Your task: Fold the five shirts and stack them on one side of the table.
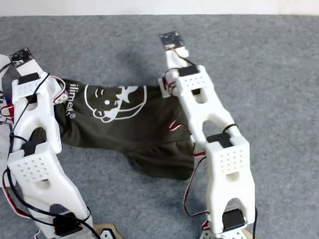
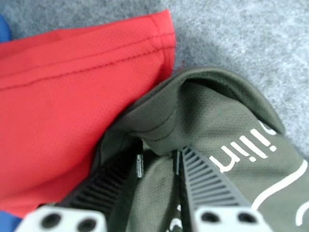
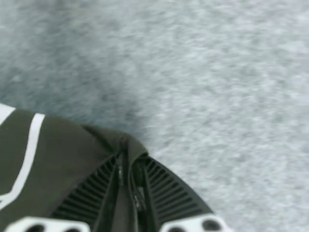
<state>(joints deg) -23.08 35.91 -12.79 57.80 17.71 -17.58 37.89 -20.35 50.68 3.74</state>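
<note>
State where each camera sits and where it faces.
High view: fixed above the table, looking down on left arm and right arm over the dark shirt.
Left wrist view: on the left arm, looking along the left pincer, part open over that shirt beside a red shirt.
Right wrist view: on the right arm, looking along the right pincer, pinching the same shirt.
Shared: all three show the dark shirt.
</note>
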